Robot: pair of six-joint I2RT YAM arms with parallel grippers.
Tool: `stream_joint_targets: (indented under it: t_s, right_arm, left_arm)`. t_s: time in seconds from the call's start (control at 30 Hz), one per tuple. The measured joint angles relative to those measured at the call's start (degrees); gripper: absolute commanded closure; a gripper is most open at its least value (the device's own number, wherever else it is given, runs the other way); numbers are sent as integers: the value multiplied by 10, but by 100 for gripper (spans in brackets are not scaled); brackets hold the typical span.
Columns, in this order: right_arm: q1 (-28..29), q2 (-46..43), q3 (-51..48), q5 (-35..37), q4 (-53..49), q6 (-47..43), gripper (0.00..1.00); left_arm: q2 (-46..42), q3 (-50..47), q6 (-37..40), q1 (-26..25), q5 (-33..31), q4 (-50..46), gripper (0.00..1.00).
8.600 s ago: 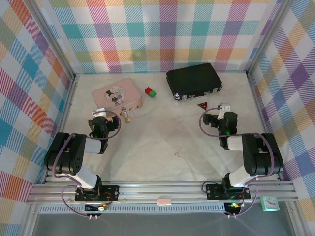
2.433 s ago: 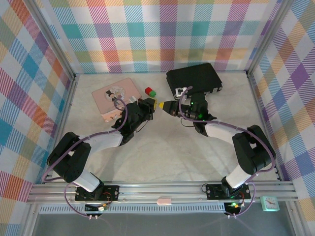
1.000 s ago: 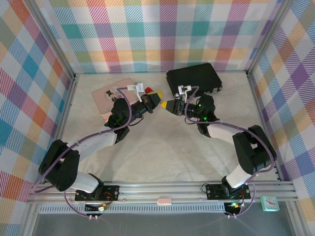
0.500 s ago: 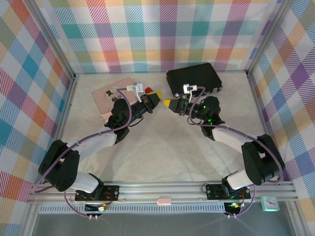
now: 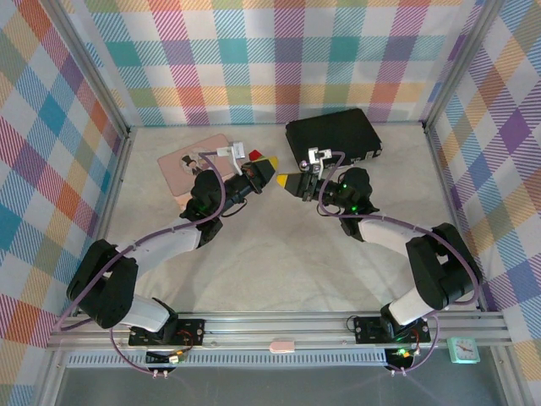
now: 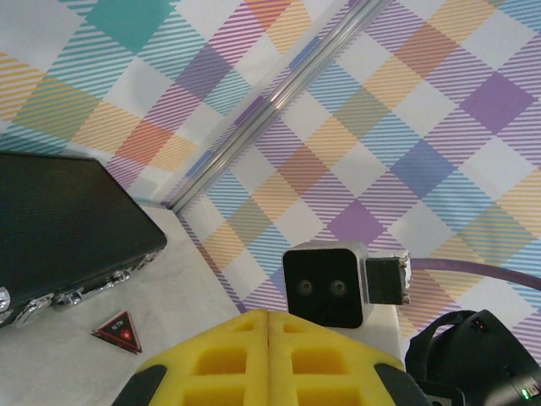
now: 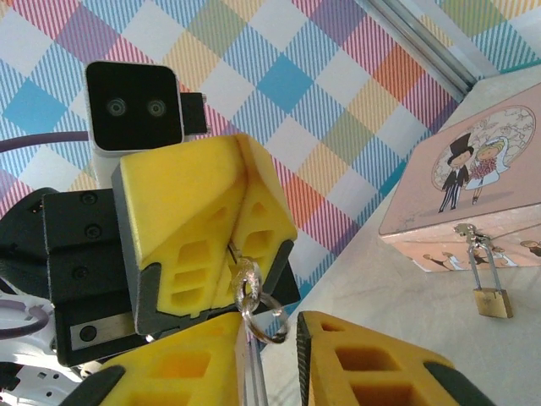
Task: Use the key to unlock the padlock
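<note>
My left end effector (image 7: 237,244) pinches the key (image 7: 249,292), which hangs btw. the parted fingers (image 7: 355,364) of my right end effector (image 7: 277,340).

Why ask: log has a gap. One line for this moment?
left pincer shut on key; right pincer open at key; padlock hanging on pink tin

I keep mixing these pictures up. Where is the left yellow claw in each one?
Top external: the left gripper, near the centre, just right of the pink tin.
Left wrist: the left gripper, bottom centre, fingers pressed together.
Right wrist: the left gripper, left of centre, facing the camera, pinching the key.
Shared landmark: the pink tin, at the right wrist view's right edge.
</note>
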Motion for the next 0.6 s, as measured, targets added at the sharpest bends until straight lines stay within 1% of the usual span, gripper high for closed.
stream_joint_targets:
  t_s: [0.13, 0.37, 0.4, 0.5, 0.57, 0.6]
  right_arm:
    - [0, 2, 2, 0, 11, 4, 75]
    - [0, 2, 6, 1, 18, 5, 76]
    - [0, 2, 6, 2, 20, 5, 78]
    - [0, 5, 9, 2, 21, 7, 89]
    - [0, 11, 11, 0, 24, 8, 100]
    - [0, 13, 12, -2, 24, 10, 100]
  left_arm:
    - [4, -1, -9, -2, 4, 9, 100]
    - [5, -8, -15, -3, 11, 11, 100]
    - [5, -9, -15, -4, 12, 11, 100]
    - [5, -9, -17, -5, 12, 14, 100]
    - [5, -10, -19, -5, 11, 14, 100]
    - [5, -12, -21, -5, 10, 14, 100]
